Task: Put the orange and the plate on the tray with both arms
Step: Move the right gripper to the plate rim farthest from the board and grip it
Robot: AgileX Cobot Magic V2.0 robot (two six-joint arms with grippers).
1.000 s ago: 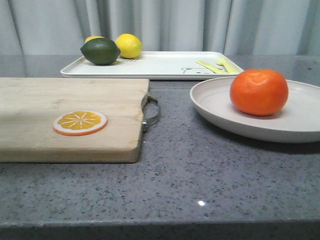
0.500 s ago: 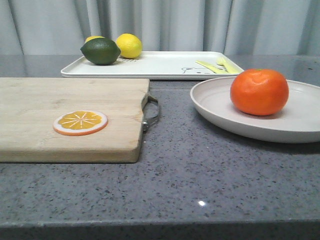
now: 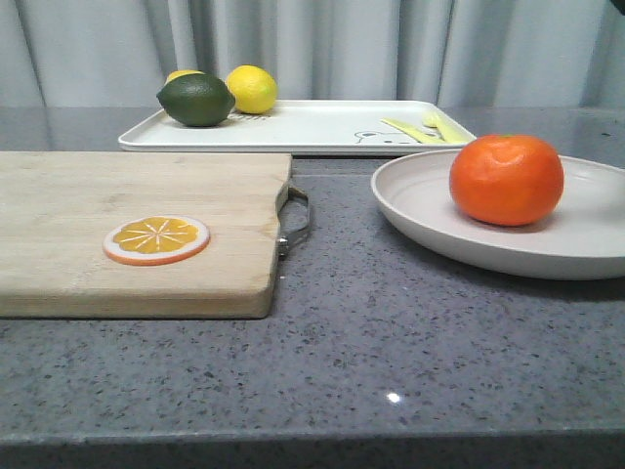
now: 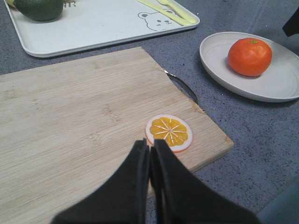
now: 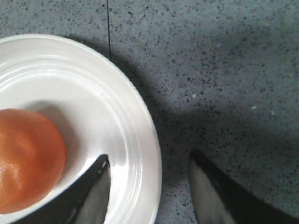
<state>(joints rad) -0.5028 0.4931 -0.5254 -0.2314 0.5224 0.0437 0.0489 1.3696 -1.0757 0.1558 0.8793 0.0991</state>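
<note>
The orange (image 3: 506, 180) sits in the off-white plate (image 3: 420, 210) on the right of the grey table. The white tray (image 3: 312, 127) lies behind, at the back. My right gripper (image 5: 148, 157) is open and straddles the plate's rim (image 5: 145, 140): one finger is over the plate's inside next to the orange (image 5: 25, 158), the other over the table. My left gripper (image 4: 150, 145) is shut and empty, above the wooden cutting board near the orange slice disc (image 4: 168, 132). The left wrist view also shows the orange (image 4: 250, 56), the plate (image 4: 219, 60) and the tray (image 4: 93, 28).
A wooden cutting board (image 3: 117, 205) with a metal handle (image 3: 296, 220) lies at the left front. On the tray are a green avocado (image 3: 196, 100), yellow lemons (image 3: 252, 89) and yellow cutlery (image 3: 425, 127). A curtain hangs behind the table.
</note>
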